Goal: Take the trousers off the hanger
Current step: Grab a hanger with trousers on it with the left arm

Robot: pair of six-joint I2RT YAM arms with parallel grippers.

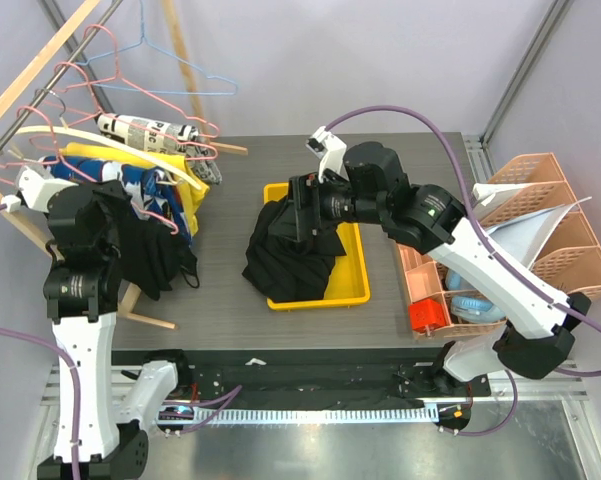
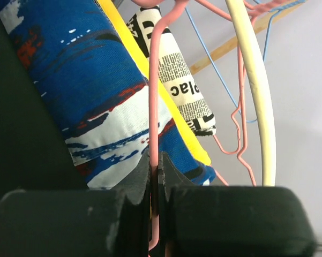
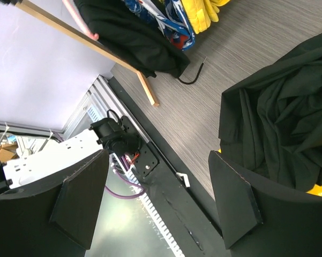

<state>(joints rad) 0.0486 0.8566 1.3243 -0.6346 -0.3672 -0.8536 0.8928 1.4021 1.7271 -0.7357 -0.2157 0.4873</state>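
Clamps pink wire hanger in left pincer near left edge of tabletop, to steady it; spreads right pincer wide above black trousers heaped in yellow tray, midway between side edges.

Left gripper, raised at the far left, pinches a pink hanger. Right gripper, extended to centre, gapes wide.
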